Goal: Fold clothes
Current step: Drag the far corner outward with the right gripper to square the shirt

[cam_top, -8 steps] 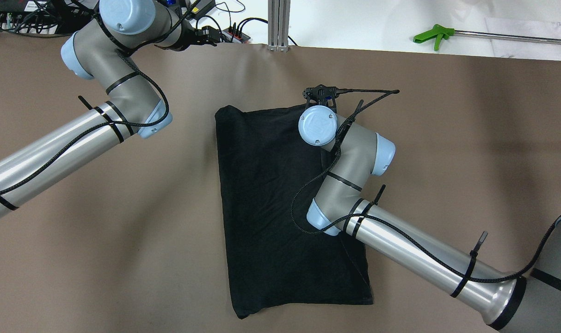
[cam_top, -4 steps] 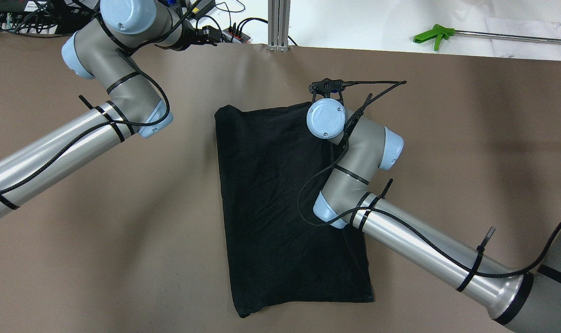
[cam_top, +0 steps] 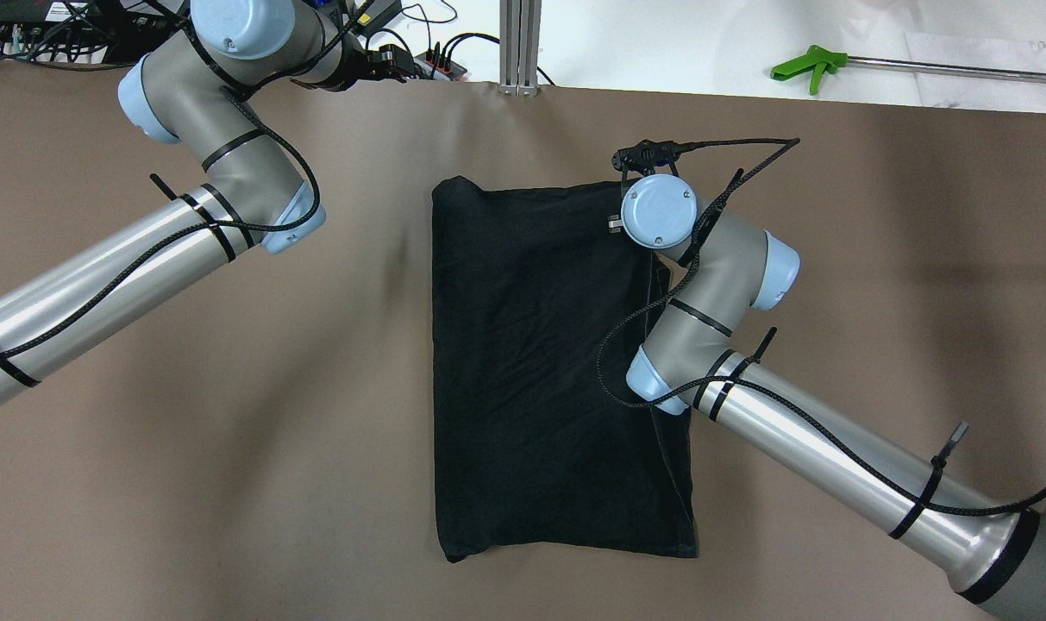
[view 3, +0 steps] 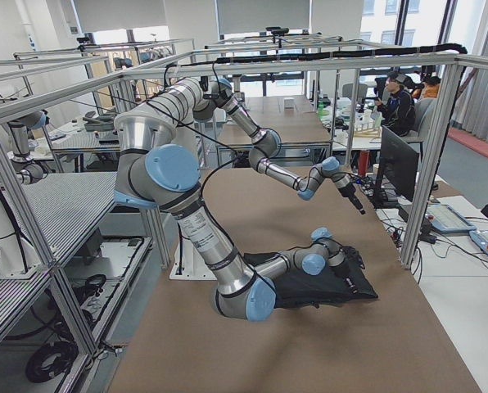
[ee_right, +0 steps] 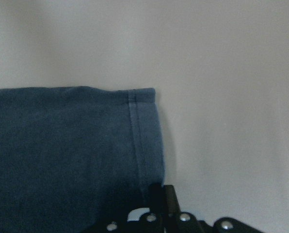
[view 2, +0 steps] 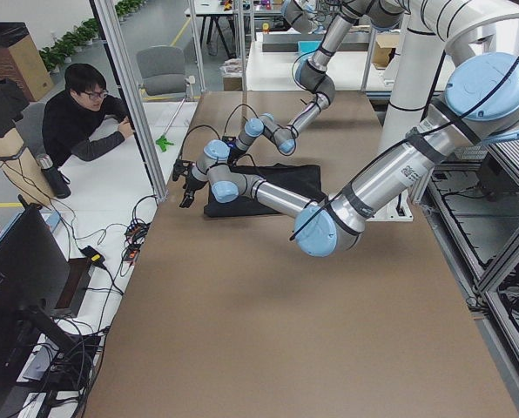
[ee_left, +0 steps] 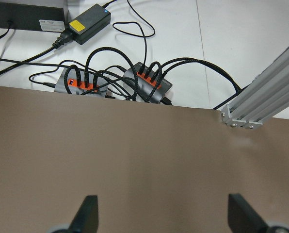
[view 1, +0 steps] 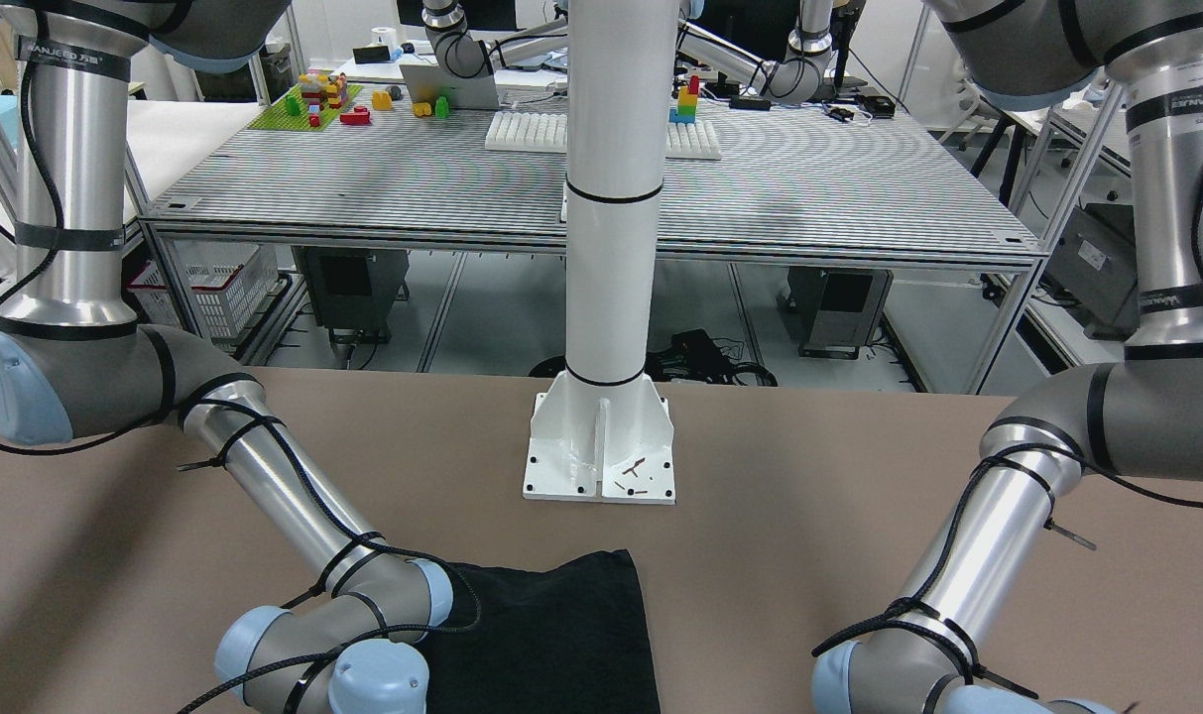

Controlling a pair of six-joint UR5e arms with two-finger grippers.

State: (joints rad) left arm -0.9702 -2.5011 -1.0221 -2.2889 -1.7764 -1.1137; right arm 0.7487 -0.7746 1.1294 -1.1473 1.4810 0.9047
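Observation:
The black garment (cam_top: pixel 548 362) lies flat on the brown table (cam_top: pixel 229 431), long side running away from me. It also shows in the front view (view 1: pixel 551 635). My right gripper (ee_right: pixel 159 193) is shut on the garment's hem, just below its far right corner (ee_right: pixel 142 97). In the overhead view the gripper is hidden under its wrist (cam_top: pixel 656 211). My left gripper (ee_left: pixel 164 216) is open and empty, with both fingers (ee_left: pixel 88 216) spread wide. It hovers over the table's far left edge (cam_top: pixel 389 62), well away from the garment.
Power strips and cables (ee_left: pixel 113 82) lie just beyond the far table edge. An aluminium post (cam_top: pixel 520 43) stands there too, and a green-handled tool (cam_top: pixel 811 62) lies further right. The white pedestal (view 1: pixel 601 436) stands at the near side. A person (view 2: pixel 81 122) sits beyond the far edge.
My right gripper has moved right and a little farther away, pulling the garment's far edge with it. The garment now lies straighter. My left arm has hardly moved.

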